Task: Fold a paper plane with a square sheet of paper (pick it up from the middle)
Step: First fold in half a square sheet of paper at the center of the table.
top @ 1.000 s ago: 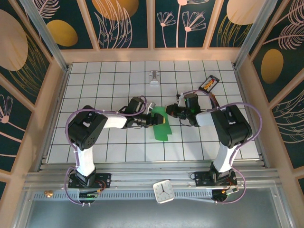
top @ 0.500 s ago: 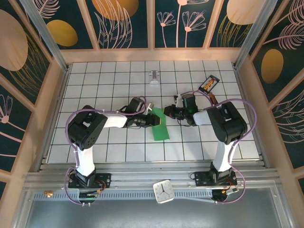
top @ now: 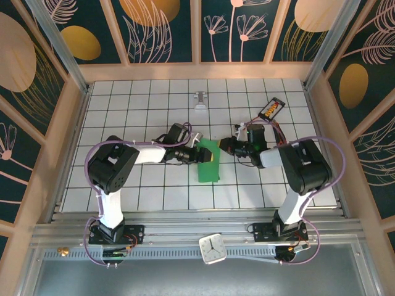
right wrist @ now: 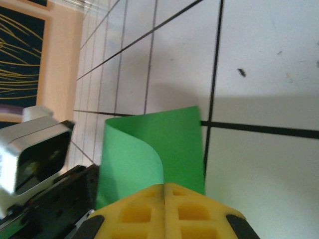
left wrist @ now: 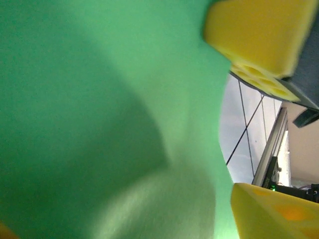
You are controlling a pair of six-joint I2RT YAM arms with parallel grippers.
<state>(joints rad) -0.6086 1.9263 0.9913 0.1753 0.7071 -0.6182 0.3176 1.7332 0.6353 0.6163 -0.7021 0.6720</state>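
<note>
Nearest me, a small white square clock (top: pixel 214 248) sits on the front rail, on the near side of the green paper sheet (top: pixel 208 169). This thin, bright green sheet is folded into a long narrow strip and lies on the white tiled table (top: pixel 123 123).

My left hand (top: pixel 202 154) reaches over the strip's far end from the left. Its yellow pads (left wrist: pixel 259 35) stand well apart, with green paper spread close under them.

My right hand (top: pixel 225 147) is at that same end, just beside the strip's right edge, with its yellow pads (right wrist: pixel 149 209) pressed together. On the right wrist camera a curled flap of the sheet runs up to the tips, but I can't tell whether any paper is caught between them.

Beyond the sheet lies a small silver metal clip (top: pixel 199 102). Farther right of the sheet is a flat black-and-orange object (top: pixel 271 108).
</note>
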